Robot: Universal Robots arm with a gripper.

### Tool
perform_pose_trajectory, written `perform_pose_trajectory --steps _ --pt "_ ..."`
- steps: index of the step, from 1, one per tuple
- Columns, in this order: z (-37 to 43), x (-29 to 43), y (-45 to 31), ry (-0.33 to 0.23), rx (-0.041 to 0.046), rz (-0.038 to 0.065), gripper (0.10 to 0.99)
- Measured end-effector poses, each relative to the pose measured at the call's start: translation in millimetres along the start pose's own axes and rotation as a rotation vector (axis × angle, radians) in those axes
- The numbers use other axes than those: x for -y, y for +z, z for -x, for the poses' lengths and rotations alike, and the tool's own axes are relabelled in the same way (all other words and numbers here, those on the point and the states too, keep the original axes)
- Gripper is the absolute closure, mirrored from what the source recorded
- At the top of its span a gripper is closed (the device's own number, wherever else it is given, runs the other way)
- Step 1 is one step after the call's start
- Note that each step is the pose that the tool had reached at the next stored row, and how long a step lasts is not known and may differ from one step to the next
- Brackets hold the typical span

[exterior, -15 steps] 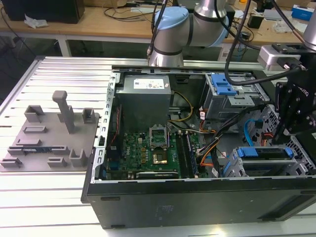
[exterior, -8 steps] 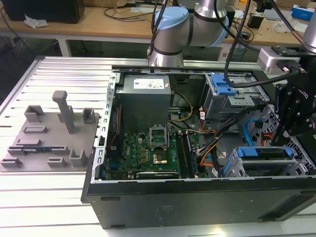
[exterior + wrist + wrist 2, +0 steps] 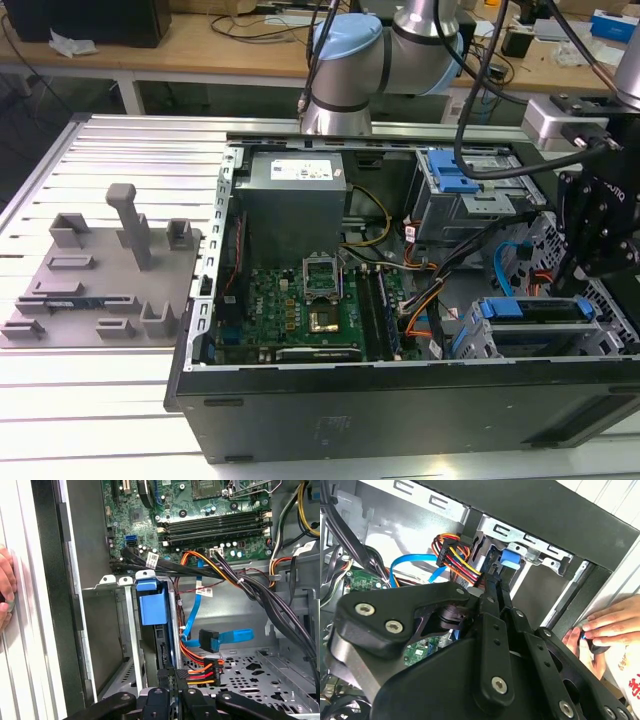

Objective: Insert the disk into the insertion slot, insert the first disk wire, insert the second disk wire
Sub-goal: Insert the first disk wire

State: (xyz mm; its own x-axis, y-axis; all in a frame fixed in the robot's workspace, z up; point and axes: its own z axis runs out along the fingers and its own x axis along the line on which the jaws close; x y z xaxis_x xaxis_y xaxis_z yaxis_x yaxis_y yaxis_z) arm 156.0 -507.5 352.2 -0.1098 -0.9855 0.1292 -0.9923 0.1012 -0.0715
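Note:
The disk (image 3: 535,310), with its bright blue carrier handle (image 3: 150,602), sits inside the low grey insertion slot (image 3: 480,345) at the exterior view's right. In the first wrist view my gripper (image 3: 172,676) is at the disk's rear edge, its fingers close together on a black plug fed by orange, red and yellow wires (image 3: 200,672). A blue flat cable with a black plug (image 3: 215,640) hangs loose beside it. In the second wrist view the gripper (image 3: 494,586) points toward the blue handle (image 3: 510,560). In the exterior view the gripper (image 3: 585,280) hangs over the slot.
The open computer case (image 3: 400,400) holds a green motherboard (image 3: 310,300) and a taller grey cage with a blue latch (image 3: 455,180). Black cable bundles (image 3: 260,590) cross near the slot. A person's hands are beyond the case's outer edge. A grey fixture plate (image 3: 95,280) lies beside the case.

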Motion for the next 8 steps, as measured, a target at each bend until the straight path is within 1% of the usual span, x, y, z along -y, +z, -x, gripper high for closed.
perform_pose_trajectory --steps 8 --pt "-0.3 -0.2 2.8 0.014 -0.001 0.002 0.922"
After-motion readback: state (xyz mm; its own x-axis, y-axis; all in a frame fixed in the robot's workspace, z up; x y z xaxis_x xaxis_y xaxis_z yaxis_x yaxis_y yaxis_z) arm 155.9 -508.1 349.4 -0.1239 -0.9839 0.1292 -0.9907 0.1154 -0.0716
